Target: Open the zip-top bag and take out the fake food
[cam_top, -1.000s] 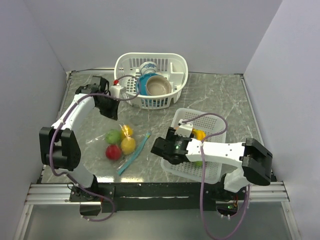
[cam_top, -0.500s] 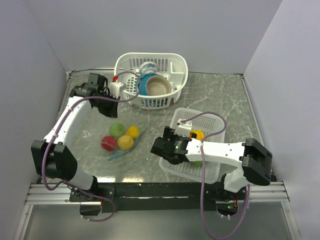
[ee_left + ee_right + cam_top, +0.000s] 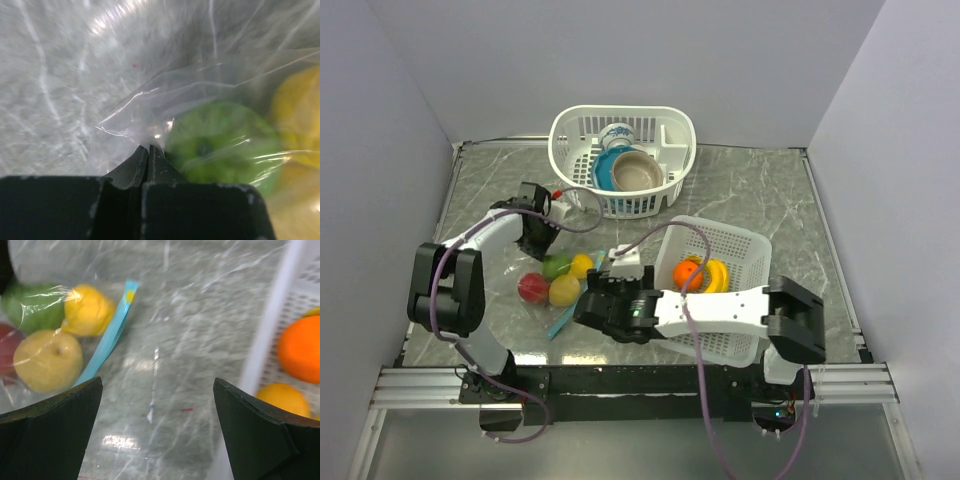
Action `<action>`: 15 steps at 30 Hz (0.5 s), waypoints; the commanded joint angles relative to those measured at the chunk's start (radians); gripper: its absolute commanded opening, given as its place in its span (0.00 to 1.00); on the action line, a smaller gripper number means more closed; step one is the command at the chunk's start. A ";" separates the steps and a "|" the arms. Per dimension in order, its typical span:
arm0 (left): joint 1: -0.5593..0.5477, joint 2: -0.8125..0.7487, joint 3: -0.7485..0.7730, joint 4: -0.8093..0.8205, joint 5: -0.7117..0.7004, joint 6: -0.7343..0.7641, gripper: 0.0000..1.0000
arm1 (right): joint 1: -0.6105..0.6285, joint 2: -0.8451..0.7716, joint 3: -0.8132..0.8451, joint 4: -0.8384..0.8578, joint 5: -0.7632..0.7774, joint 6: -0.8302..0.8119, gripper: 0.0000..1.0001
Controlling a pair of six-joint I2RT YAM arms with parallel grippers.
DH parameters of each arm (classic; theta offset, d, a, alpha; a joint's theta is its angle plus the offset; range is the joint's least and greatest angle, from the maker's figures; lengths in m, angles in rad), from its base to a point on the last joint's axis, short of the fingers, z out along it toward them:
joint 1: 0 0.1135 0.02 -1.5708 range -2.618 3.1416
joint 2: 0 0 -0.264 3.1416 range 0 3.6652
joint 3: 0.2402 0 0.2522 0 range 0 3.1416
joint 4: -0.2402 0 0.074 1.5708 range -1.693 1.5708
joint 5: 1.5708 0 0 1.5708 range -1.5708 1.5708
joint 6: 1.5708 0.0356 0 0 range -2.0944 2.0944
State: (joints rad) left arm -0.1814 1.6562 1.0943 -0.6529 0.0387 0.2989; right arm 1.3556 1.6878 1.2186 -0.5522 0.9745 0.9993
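Pinching zip-top bag corner — left pincer clamped | right pincer agape, arm stretched leftward

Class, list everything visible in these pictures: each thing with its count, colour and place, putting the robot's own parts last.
table: one, grey marbled, under everything
zip-top bag: one, clear, teal zip strip, front left
fake food: four pieces, red, green, two yellow, inside the bag
rectangular basket: one, white, front right
orange: one, orange, in the rectangular basket
banana: one, yellow, beside the orange
round basket: one, white, at the back
bowls: two, teal and beige, in the round basket
cup: one, white and blue, in the round basket
left claw: one, black, shut on the bag's corner
right claw: one, black, open, between bag and rectangular basket
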 commanded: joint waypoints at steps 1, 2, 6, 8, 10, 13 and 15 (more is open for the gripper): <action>-0.004 0.019 -0.045 0.068 -0.036 0.013 0.01 | 0.014 0.077 0.019 0.182 -0.039 -0.123 1.00; -0.004 0.023 -0.050 0.075 -0.036 0.013 0.01 | 0.011 0.096 0.018 0.198 -0.051 -0.136 0.99; -0.006 0.037 -0.068 0.104 -0.036 0.009 0.01 | 0.011 0.187 0.039 0.238 -0.076 -0.169 0.97; -0.006 0.045 -0.073 0.105 -0.036 0.005 0.01 | 0.011 0.229 0.056 0.268 -0.088 -0.195 0.96; -0.007 0.047 -0.074 0.105 -0.036 0.002 0.01 | 0.010 0.269 0.073 0.287 -0.102 -0.211 0.96; -0.010 0.042 -0.073 0.096 -0.034 -0.001 0.01 | 0.008 0.315 0.114 0.302 -0.115 -0.235 0.96; -0.012 0.039 -0.071 0.085 -0.023 -0.007 0.01 | 0.005 0.335 0.143 0.320 -0.129 -0.269 0.96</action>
State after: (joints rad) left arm -0.1852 1.6974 1.0302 -0.5774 0.0093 0.3012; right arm 1.3655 2.0014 1.2793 -0.3096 0.8539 0.7944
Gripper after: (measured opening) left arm 0.021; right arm 0.957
